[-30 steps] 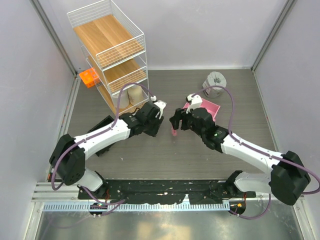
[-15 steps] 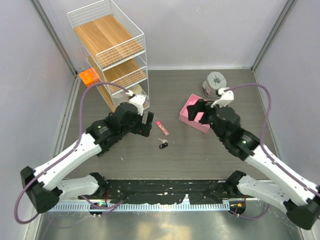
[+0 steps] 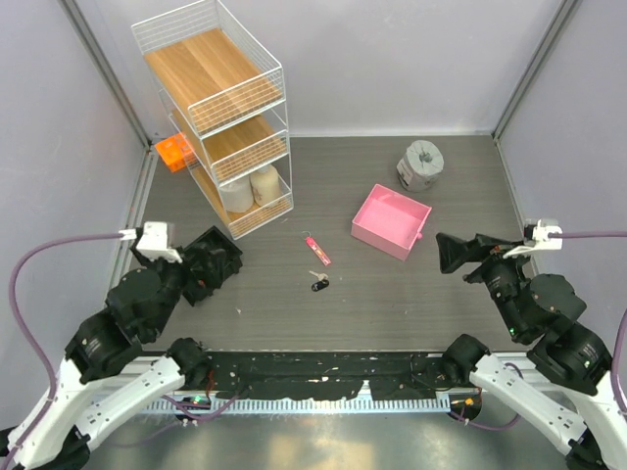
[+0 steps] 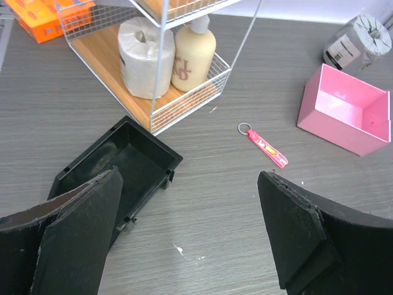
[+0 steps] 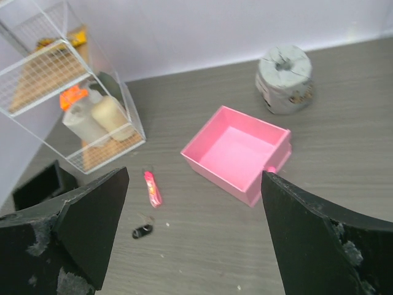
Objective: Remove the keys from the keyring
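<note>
Lying at the frame's centre, the keyring (image 3: pixel 316 249) sits just above the keys (image 3: pixel 320 285), apart. Left gripper (image 4: pixel 190 175) and right gripper (image 5: pixel 195 177) both gape wide, empty.

No legible text; marks on bottle (image 4: pixel 193 54), keyring (image 4: pixel 268 141) unreadable

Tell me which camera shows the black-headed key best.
Top external: the key lies in the open, apart from the pink strip. Right wrist shows it small and blurred. Left wrist shows only the strip, not the key.
</note>
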`<state>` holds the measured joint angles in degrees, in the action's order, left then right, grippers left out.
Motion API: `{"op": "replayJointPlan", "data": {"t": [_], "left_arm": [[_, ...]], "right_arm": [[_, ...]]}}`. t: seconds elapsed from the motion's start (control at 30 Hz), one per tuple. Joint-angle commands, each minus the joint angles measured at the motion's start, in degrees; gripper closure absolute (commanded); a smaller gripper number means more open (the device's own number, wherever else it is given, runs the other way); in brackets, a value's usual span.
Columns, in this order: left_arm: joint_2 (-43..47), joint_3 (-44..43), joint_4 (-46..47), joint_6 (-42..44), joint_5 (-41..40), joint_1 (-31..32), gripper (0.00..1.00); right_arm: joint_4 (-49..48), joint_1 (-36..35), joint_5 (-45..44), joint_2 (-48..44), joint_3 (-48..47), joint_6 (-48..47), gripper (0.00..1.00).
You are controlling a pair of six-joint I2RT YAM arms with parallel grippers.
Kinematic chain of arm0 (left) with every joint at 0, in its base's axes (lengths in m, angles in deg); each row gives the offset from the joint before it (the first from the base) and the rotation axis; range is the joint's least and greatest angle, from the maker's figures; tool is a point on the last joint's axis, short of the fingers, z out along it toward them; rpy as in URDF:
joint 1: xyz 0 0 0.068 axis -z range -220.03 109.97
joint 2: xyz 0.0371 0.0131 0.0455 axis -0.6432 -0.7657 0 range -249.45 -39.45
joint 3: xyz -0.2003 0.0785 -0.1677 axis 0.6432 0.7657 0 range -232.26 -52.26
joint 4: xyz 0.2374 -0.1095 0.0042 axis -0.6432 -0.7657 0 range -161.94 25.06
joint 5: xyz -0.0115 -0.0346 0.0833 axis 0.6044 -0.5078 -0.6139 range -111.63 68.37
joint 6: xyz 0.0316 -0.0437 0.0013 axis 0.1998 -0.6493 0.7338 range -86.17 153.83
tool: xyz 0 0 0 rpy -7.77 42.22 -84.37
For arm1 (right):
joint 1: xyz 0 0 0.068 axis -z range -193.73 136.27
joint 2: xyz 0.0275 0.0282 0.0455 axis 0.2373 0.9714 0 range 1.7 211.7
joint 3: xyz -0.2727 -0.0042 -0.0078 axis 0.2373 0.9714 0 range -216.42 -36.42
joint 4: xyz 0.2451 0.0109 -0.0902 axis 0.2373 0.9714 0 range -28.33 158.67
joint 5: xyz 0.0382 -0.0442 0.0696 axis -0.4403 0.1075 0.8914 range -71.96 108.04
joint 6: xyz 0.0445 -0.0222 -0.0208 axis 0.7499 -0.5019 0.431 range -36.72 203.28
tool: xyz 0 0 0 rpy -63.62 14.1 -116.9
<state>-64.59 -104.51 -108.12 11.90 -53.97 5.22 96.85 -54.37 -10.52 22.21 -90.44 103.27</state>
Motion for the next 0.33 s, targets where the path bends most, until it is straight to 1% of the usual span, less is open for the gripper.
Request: {"op": "replayJointPlan", "data": {"t": [0.0,0.17,0.3], "left_arm": [[2.73,0.13,-1.38,1.80,-4.04,-0.17,0.00],[5.81,0.48,-1.38,3.39,-5.10,-0.17,0.01],[5.29,0.48,-1.56,2.51,-6.33,-0.17,0.00]], "right_arm": [[9.46,-0.05,-4.92,-2.57,-1.70,0.05,0.05],[10.79,-0.05,-6.34,-5.13,-2.05,0.14,0.05],[11.40,-0.05,-6.42,-4.78,-2.58,-0.30,0.05]]}}
